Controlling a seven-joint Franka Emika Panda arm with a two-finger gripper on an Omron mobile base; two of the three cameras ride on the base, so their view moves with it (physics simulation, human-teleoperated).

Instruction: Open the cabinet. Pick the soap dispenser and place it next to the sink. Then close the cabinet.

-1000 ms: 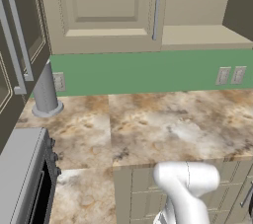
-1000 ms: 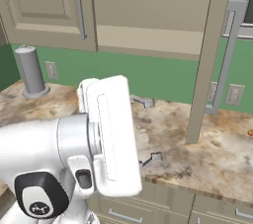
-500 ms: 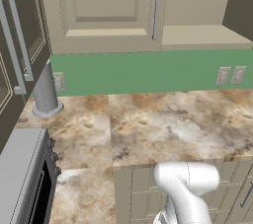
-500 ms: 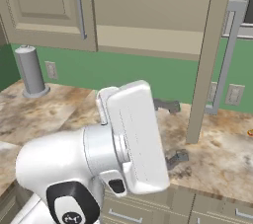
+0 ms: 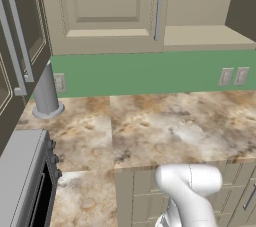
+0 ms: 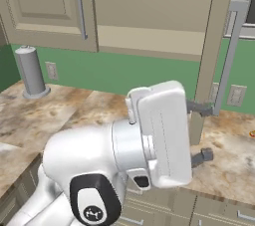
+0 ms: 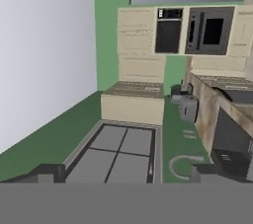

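Jaws are spread wide apart with nothing between them. In the right base view the gripper point(image 6: 201, 131) sits center-right, pointing toward the right edge of the frame, its two dark fingers point(image 6: 198, 106) stacked one above the other. Just past them is the cabinet point(image 6: 45, 6) across the top: left door shut, right door point(image 6: 213, 46) swung out edge-on, its silver bar handle point(image 6: 230, 56) near the upper finger. Plain beige shelf point(image 5: 210, 36) is exposed. Marbled counter point(image 5: 175, 131) below, grey post point(image 5: 46, 93) far left.
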